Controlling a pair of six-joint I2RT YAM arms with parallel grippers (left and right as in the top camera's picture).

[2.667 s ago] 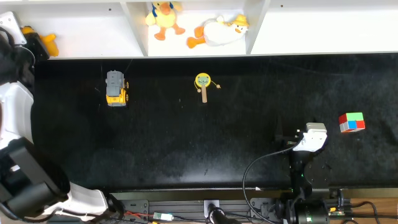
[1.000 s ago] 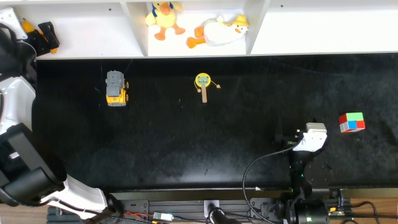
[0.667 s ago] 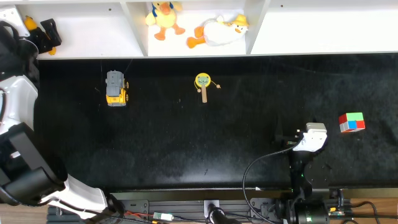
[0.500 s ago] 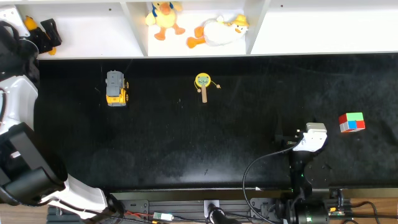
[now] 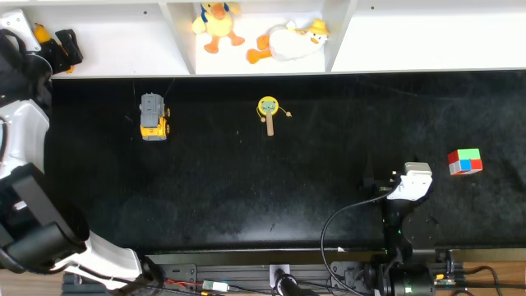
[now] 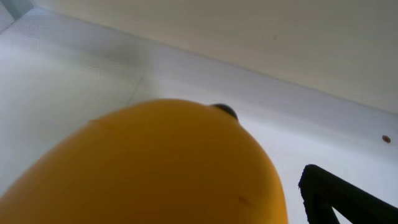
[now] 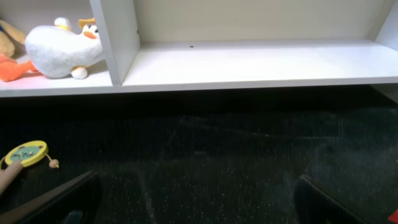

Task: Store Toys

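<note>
My left gripper (image 5: 62,48) is inside the shelf's left compartment (image 5: 123,41), with a yellow toy (image 5: 37,33) right beside it. Up close, that rounded yellow toy (image 6: 149,168) lies just ahead of the wrist camera, and one black finger (image 6: 336,196) stands wide to its side, so the gripper looks open. Whether it touches the toy is hidden. My right gripper (image 7: 193,208) is open and empty, high over the mat at the front right (image 5: 404,179). On the mat lie a yellow truck (image 5: 153,117), a small rattle drum (image 5: 268,109) (image 7: 23,154) and a colour cube (image 5: 464,161).
A yellow duck plush (image 5: 216,20) and a white goose plush (image 5: 288,39) (image 7: 62,51) fill the middle compartment. The right compartment (image 7: 261,62) holds nothing. Cables run along the front edge (image 5: 353,238). Wide black mat (image 5: 271,181) lies between the toys.
Since 2.7 s ago the left gripper has shifted deeper into the left compartment, and the yellow part beside it still shows in part. Over the last second it barely moved. The right arm stayed still.
</note>
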